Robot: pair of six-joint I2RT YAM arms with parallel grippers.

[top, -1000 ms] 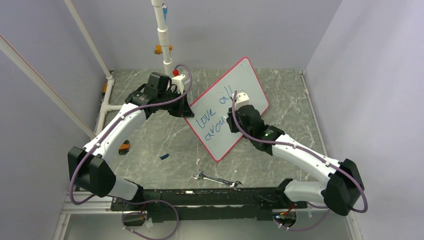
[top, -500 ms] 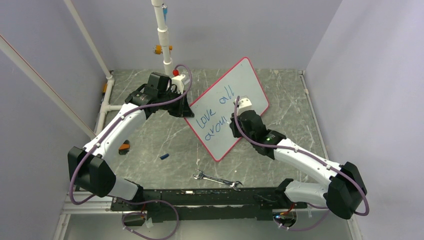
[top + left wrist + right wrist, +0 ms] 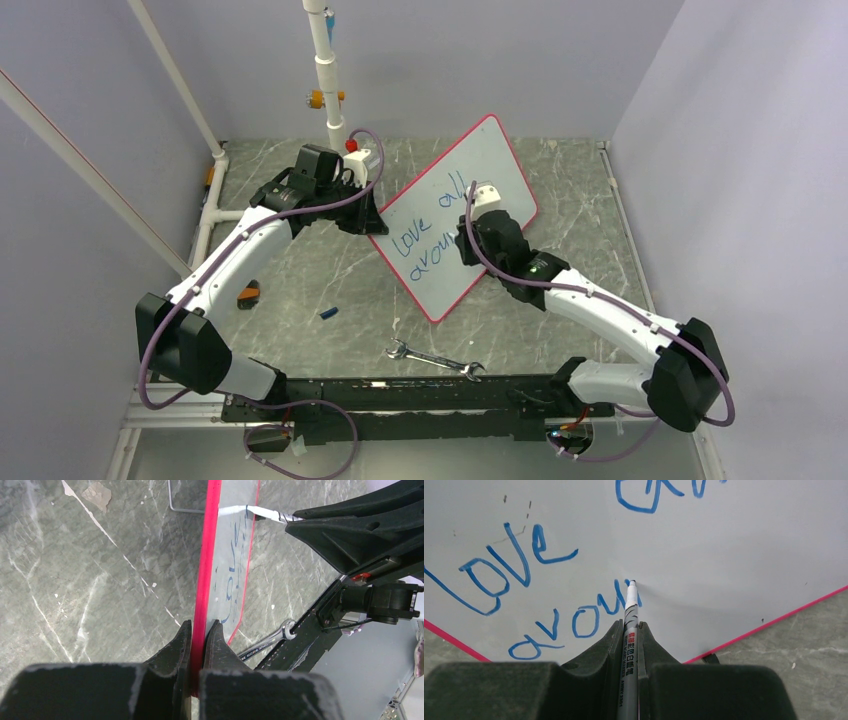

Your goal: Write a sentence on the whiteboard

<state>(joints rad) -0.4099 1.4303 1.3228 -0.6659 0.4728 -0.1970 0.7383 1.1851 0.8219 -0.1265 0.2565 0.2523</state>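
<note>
The whiteboard (image 3: 455, 190) with a red-pink rim lies tilted at the table's middle. It carries the sentence (image 3: 425, 228) in blue: "love all" above "aroun". My left gripper (image 3: 372, 222) is shut on the board's left rim (image 3: 202, 605). My right gripper (image 3: 468, 243) is shut on a grey whiteboard marker (image 3: 630, 640). The marker's tip (image 3: 631, 584) touches the board at the end of "aroun" (image 3: 574, 622). The words "love" (image 3: 499, 575) and part of "all" (image 3: 654, 492) show in the right wrist view.
A steel wrench (image 3: 435, 359) lies near the front edge, also in the left wrist view (image 3: 267, 640). A small blue cap (image 3: 328, 313) and an orange-black piece (image 3: 247, 295) lie at the left. A white pipe stand (image 3: 328, 75) rises behind the board.
My right gripper moved down the board, then back up to the second line with the marker. The left arm and the board have not moved.
</note>
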